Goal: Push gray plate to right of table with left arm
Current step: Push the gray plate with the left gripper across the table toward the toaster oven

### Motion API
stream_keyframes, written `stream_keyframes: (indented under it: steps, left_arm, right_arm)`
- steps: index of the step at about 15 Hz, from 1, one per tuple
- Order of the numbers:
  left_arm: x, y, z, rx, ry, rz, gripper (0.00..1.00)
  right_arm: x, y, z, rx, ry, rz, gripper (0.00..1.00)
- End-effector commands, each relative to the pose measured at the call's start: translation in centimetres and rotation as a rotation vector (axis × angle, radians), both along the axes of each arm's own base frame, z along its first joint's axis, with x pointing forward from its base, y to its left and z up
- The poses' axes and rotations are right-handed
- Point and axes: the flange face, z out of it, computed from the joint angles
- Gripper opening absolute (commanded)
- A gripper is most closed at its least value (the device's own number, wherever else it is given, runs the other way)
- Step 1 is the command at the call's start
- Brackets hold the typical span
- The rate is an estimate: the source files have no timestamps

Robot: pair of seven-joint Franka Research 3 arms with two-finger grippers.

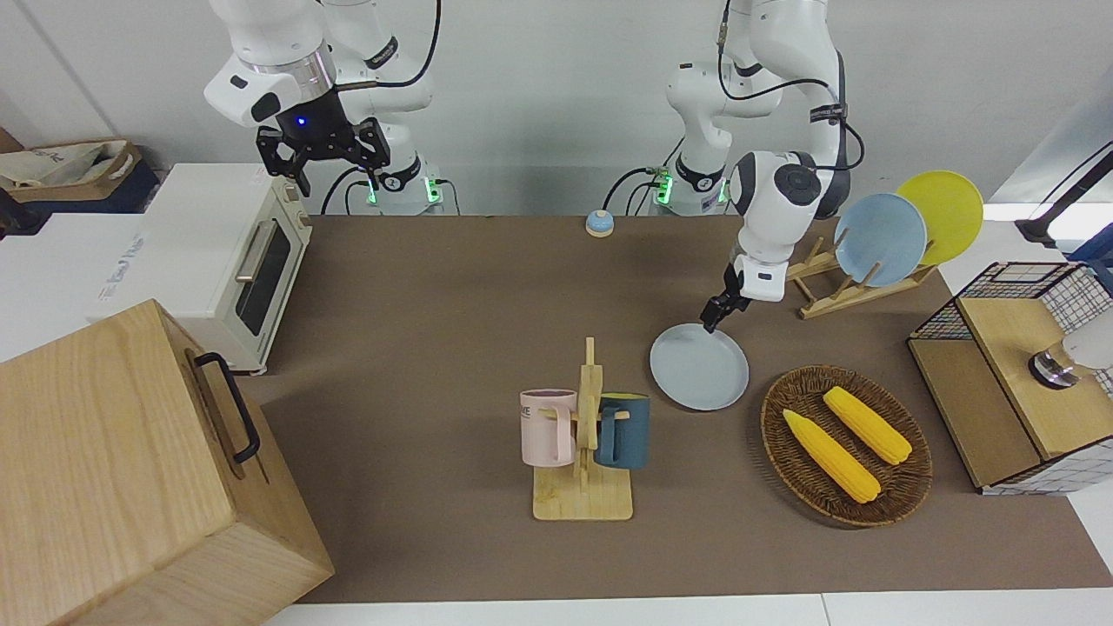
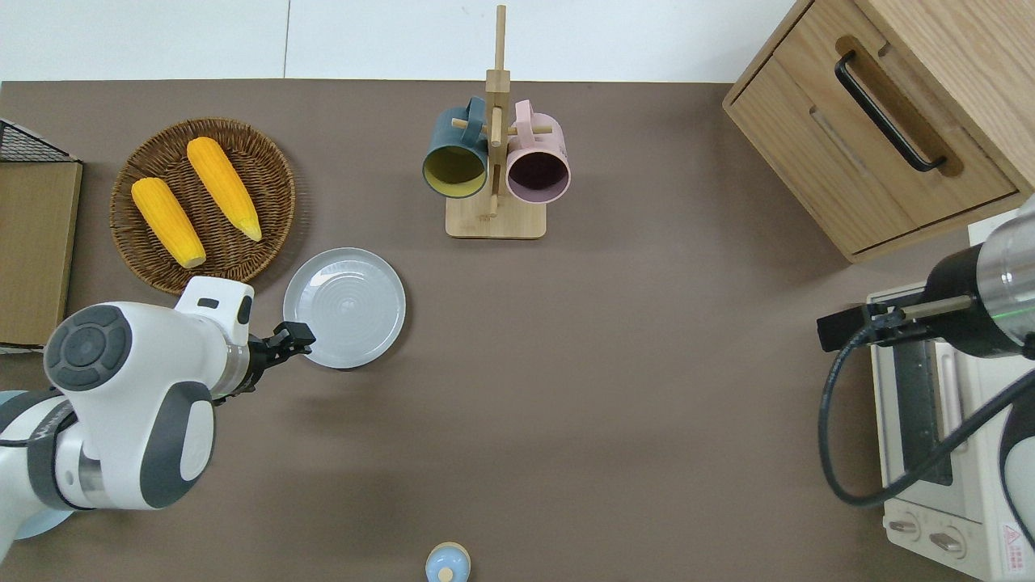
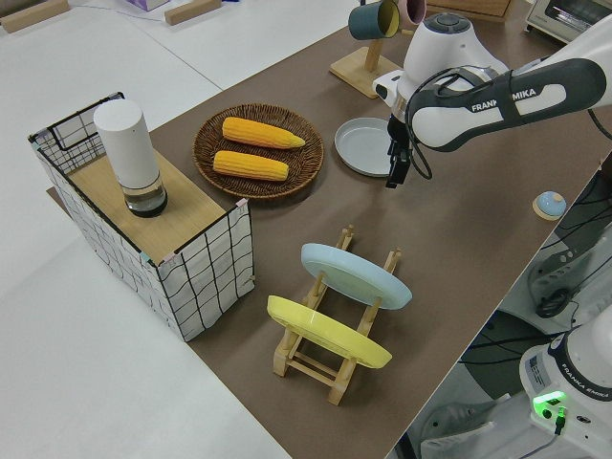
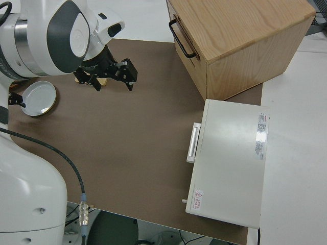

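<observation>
Gray plate (image 2: 344, 307) flat on the brown bench (image 2: 614, 404), toward the left arm's end, between the wicker basket (image 2: 279, 198) of two corn cobs (image 2: 224, 187) and the wooden mug rack (image 2: 495, 218); nearer to the robots than both. Rack carries a teal mug (image 2: 455, 162) and a pink mug (image 2: 538, 166).

Left gripper (image 2: 295, 337) low at the plate's rim, on the edge that faces the robots and the left arm's end; tips touching or just short of the rim, cannot tell which. Jaws wide open, holding nothing. Left arm (image 2: 137, 404) reaches in over the bench corner.

Wooden dish rack (image 3: 330, 349) nearer to the robots, holding a bluer plate (image 3: 356, 275) and a yellow plate (image 3: 328, 331) on edge. Wire-sided crate (image 3: 206, 258) at the bench end carries a white cylinder (image 3: 127, 153).

Right gripper (image 1: 320, 149) parked, jaws spread, empty. Toaster oven (image 1: 217, 261) and wooden drawer cabinet (image 1: 113, 469) at the right arm's end. Small blue bell (image 1: 599, 223) at the bench edge nearest the robots.
</observation>
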Motion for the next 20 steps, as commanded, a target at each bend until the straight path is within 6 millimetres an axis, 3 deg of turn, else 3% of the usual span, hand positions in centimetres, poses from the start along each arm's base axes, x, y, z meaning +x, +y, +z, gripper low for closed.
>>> stream_keyframes:
  steps: [1, 5, 10, 11, 12, 15, 17, 20]
  left_arm:
    - [-0.2, -0.9, -2.1, 0.002, -0.027, 0.016, 0.99]
    - [-0.2, -1.5, -3.4, 0.003, -0.032, 0.012, 0.99]
    - [-0.2, -1.6, -3.5, 0.005, -0.031, 0.009, 0.96]
    - [-0.2, -1.6, -3.5, 0.005, -0.031, 0.009, 0.91]
    - [-0.2, -1.6, -3.7, 0.009, -0.027, 0.003, 0.79]
    - [-0.2, -1.6, -4.1, 0.016, -0.021, -0.002, 0.27]
    - [-0.2, -1.6, -4.1, 0.016, -0.021, -0.002, 0.03]
    - [-0.2, -1.6, -4.2, 0.016, -0.019, -0.002, 0.0]
  right_arm:
    - [-0.2, -0.2, 0.4, 0.009, 0.005, -0.008, 0.983]
    - [-0.3, -0.2, 0.4, 0.009, 0.005, -0.005, 0.983]
    - [-0.2, -0.2, 0.4, 0.009, 0.005, -0.006, 0.983]
    - [-0.2, -0.2, 0.4, 0.009, 0.005, -0.008, 0.983]
    - [-0.3, -0.2, 0.4, 0.009, 0.005, -0.005, 0.983]
    - [-0.2, -0.2, 0.4, 0.009, 0.005, -0.006, 0.983]
    - [-0.3, -0.2, 0.4, 0.009, 0.005, -0.006, 0.983]
    - [-0.3, -0.2, 0.4, 0.009, 0.005, -0.005, 0.983]
